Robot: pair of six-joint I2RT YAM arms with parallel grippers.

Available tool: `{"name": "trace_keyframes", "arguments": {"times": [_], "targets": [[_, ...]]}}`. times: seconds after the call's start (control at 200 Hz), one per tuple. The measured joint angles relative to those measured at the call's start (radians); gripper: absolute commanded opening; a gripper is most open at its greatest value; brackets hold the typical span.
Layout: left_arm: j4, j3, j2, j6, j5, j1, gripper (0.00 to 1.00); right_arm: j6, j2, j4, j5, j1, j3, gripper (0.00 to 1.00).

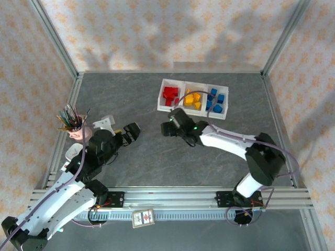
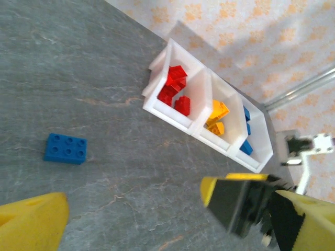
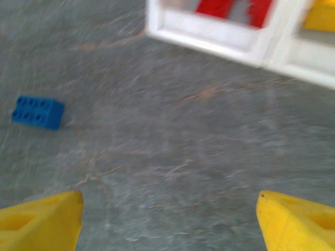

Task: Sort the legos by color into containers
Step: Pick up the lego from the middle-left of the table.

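One blue lego [image 2: 65,148] lies alone on the grey table, also seen as the blue lego [image 3: 37,111] ahead and to the left of my right gripper [image 3: 170,225], which is open and empty, its yellow fingertips [image 3: 42,219] far apart. The containers [image 1: 192,111] stand at the back: red legos [image 1: 170,95] in the left bin, yellow-orange ones [image 1: 191,98] in the middle, blue ones [image 1: 214,102] in the right. My right gripper [image 1: 170,127] hovers just in front of the red bin. My left gripper [image 1: 132,132] is to its left; in its own view the left gripper [image 2: 176,225] is open with nothing in it.
A pink cup of pens [image 1: 73,123] stands at the left edge beside the left arm. Metal frame rails [image 1: 68,110] and patterned walls enclose the table. The tray's near wall [image 3: 209,34] is a short way ahead of the right fingers.
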Motion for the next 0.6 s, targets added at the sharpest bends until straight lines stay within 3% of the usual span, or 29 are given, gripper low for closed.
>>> {"name": "trace_keyframes", "arguments": {"times": [0.225,0.601], "targets": [[-0.088,0.0,-0.043,-0.035,-0.071,0.0,0.99,-0.106,0.224,0.035,-0.032,0.107,0.159,0.87],[-0.164,0.0,-0.09,-0.046,-0.136,0.0,0.99,-0.264,0.497,0.025,-0.088,0.114,0.436,0.87]]}}
